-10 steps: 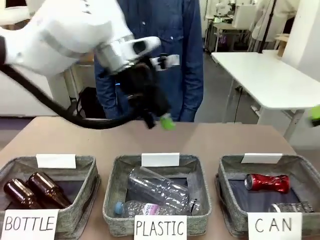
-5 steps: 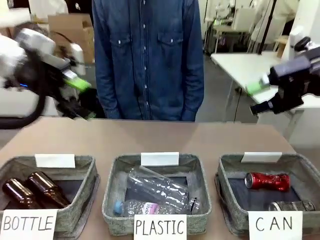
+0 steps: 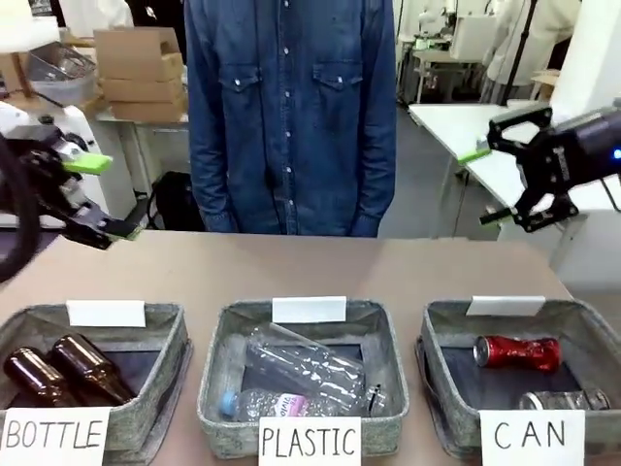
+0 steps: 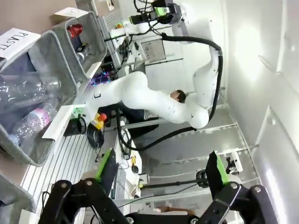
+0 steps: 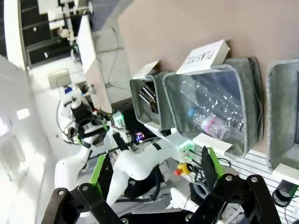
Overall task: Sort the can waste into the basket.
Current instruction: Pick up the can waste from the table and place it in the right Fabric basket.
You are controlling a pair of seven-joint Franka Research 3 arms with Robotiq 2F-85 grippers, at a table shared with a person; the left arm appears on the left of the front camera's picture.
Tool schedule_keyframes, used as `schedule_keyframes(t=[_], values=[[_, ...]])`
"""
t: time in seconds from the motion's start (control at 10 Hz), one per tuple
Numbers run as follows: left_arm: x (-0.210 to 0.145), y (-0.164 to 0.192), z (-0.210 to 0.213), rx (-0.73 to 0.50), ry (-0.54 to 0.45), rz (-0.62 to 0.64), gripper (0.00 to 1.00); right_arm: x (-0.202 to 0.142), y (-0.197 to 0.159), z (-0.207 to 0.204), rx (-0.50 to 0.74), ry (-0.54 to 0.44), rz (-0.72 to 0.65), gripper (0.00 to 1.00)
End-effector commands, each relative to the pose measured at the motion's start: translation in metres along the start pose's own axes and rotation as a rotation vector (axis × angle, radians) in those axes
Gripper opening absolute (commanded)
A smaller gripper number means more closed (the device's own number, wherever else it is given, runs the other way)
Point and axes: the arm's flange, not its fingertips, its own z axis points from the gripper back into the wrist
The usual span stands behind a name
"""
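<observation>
Both cans, the red can and the silver can, lay inside the CAN basket. The left pincer and right pincer hung apart, empty, above the tabletop.

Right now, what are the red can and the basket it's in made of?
The red can looks like thin shiny metal: it glints and is dented. The basket marked CAN looks like soft grey woven fabric, matte, with slightly sagging walls.
</observation>
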Motion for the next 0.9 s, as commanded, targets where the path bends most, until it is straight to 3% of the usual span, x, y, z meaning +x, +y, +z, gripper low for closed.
schedule_keyframes(t=[0.0, 0.8], values=[[0.012, -0.0052, 0.0009, 0.001, 0.041, 0.003, 1.0, -0.0125, 0.004, -0.0094, 0.007, 0.047, 0.115, 1.0], [0.012, -0.0052, 0.0009, 0.001, 0.041, 0.003, 1.0, -0.0125, 0.004, -0.0094, 0.007, 0.047, 0.115, 1.0]])
